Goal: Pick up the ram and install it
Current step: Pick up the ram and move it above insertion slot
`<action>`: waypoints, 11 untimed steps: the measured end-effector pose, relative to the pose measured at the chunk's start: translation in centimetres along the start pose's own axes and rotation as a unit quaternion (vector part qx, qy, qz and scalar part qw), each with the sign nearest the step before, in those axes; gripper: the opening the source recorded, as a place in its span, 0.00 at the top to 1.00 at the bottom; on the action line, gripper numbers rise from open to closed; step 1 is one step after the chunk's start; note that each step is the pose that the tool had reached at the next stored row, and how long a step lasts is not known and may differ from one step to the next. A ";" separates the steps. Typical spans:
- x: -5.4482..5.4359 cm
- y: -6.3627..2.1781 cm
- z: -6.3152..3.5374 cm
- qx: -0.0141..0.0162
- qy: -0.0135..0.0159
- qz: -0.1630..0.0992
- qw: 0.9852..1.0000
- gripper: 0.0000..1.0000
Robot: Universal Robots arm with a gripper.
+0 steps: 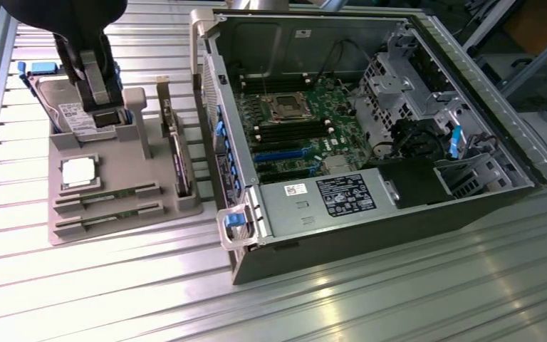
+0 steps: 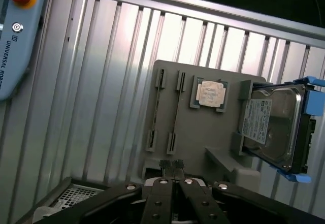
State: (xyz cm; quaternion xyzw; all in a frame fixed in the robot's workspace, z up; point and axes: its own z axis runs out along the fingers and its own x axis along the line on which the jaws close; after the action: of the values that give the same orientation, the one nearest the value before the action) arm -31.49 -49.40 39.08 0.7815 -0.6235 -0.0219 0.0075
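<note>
Pressed together with nothing between its fingers, the pincer [image 2: 171, 165] hangs above the grey parts tray [image 1: 131, 174], on the side where the hard drive [image 1: 65, 114] stands. The ram [image 1: 107, 194] looks to be the thin dark strip standing on edge in a slotted holder of that tray. A second holder [image 1: 112, 212] of the same kind sits just beside it, and whether both carry a stick cannot be told.

The pincer is apart from the ram, so the step in hand reads as the approach before the pick, with nothing lifted yet. A pick would call for the fingers to part, line up with the stick's flat faces and come down over its top edge between the holder's end posts.

Near the holders lies the square silver processor [image 1: 79, 173]. The expansion card [image 1: 179, 160] stands upright at the tray's edge toward the exterior view's right, close enough to catch a wide finger. Beyond it the open computer case [image 1: 369, 239] shows the motherboard [image 1: 321, 142]. The case wall facing the tray is an edge to clear. Above the ribbed metal table [image 1: 350, 306] there is ample open room.
</note>
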 end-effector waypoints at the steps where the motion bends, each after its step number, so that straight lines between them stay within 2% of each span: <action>1: 0.0 0.00 0.00 0.000 0.000 -0.008 1.000 0.89; 4: 0.0 -0.01 0.00 -0.001 0.001 -0.027 1.000 0.89; 11: 0.0 -0.01 0.01 -0.002 0.003 -0.082 0.997 0.89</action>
State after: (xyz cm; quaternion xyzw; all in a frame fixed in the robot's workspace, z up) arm -31.48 -49.40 39.07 0.8297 -0.5577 -0.0212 0.0093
